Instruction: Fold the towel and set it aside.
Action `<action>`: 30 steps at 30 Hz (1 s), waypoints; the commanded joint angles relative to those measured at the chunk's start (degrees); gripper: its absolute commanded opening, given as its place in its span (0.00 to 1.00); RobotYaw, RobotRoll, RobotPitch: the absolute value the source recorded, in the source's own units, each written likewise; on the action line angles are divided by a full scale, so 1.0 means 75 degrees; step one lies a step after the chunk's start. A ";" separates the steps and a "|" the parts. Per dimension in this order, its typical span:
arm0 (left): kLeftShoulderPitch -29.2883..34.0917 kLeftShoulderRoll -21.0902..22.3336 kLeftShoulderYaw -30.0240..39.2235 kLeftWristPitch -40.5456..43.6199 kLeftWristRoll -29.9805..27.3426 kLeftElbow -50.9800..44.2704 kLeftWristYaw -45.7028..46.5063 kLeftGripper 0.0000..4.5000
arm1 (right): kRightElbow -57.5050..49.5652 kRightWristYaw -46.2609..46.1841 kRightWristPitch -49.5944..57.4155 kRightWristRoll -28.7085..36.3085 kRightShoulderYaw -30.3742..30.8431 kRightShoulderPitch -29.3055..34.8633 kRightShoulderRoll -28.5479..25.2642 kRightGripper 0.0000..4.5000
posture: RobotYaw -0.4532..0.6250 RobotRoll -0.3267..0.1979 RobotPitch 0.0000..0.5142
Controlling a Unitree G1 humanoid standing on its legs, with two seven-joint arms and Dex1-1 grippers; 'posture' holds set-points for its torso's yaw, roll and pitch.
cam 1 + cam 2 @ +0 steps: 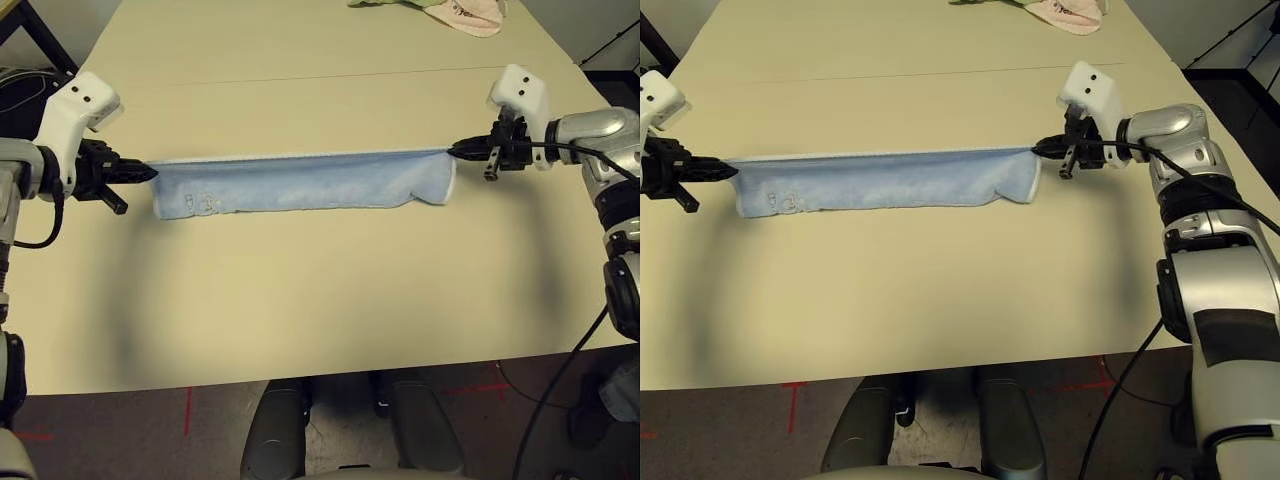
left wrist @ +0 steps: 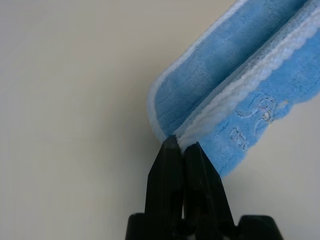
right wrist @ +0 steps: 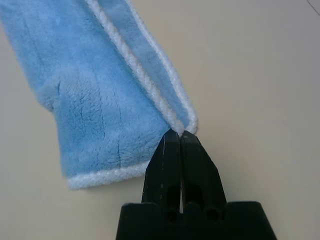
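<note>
L pincer (image 1: 148, 172) & R pincer (image 1: 455, 150) pinch towel (image 1: 300, 182) taut; pink cloth (image 1: 468, 15) far off on table (image 1: 300, 300).

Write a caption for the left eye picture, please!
Both grippers, left and right, pinch the light blue towel stretched between them.

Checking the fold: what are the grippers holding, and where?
Both hold the towel: left gripper and right gripper each pinch an end of its white-edged top edge.

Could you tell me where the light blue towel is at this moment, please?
The towel hangs stretched across the middle of the table, held at its ends by the left pincer and right pincer.
</note>
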 commanded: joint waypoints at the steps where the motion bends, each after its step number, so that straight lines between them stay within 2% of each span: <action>1: -0.0112 0.0038 -0.0003 -0.0077 0.0446 0.0518 0.0282 0.01 | 0.0312 -0.0455 0.0061 -0.0279 0.0073 -0.0036 0.0018 0.00 | 0.45 0.62 0.47; 9: -0.0244 -0.0241 0.0069 -0.0372 0.0691 0.0868 0.0640 0.01 | 0.0291 -0.0767 -0.0030 -0.0450 0.0085 0.0024 0.0230 0.00 | 0.45 0.62 0.47; 10: -0.0242 -0.0271 0.0104 -0.0372 0.0682 0.0892 0.0686 0.05 | 0.0271 -0.0792 -0.0040 -0.0467 0.0077 0.0031 0.0220 0.06 | 0.45 0.62 0.47; 12: -0.0248 -0.0316 0.0173 -0.0405 0.0684 0.0941 0.0846 0.16 | 0.0193 -0.0693 0.0021 -0.0434 0.0042 0.0044 0.0166 0.17 | 0.45 0.62 0.47; 22: -0.0377 -0.0307 0.0447 -0.0831 0.0892 0.1152 0.1425 1.00 | 0.0057 -0.1065 0.0233 -0.0340 -0.0269 0.0006 -0.0515 0.99 | 0.44 0.62 0.46; 26: -0.0376 -0.0289 0.0786 -0.0823 0.0683 0.0835 0.1513 1.00 | -0.0032 -0.1555 0.0355 0.0073 -0.0784 0.0129 -0.0493 0.99 | 0.44 0.62 0.45; 28: -0.0221 -0.0402 0.1242 -0.0638 0.0170 0.0425 0.1329 1.00 | -0.0210 -0.1660 0.0350 0.0469 -0.1187 0.0350 -0.0385 0.99 | 0.44 0.62 0.44; 30: 0.0125 -0.0627 0.1876 0.0092 -0.0691 -0.0311 0.0971 1.00 | -0.0554 -0.1611 0.0270 0.0934 -0.1571 0.0678 -0.0210 0.99 | 0.44 0.62 0.44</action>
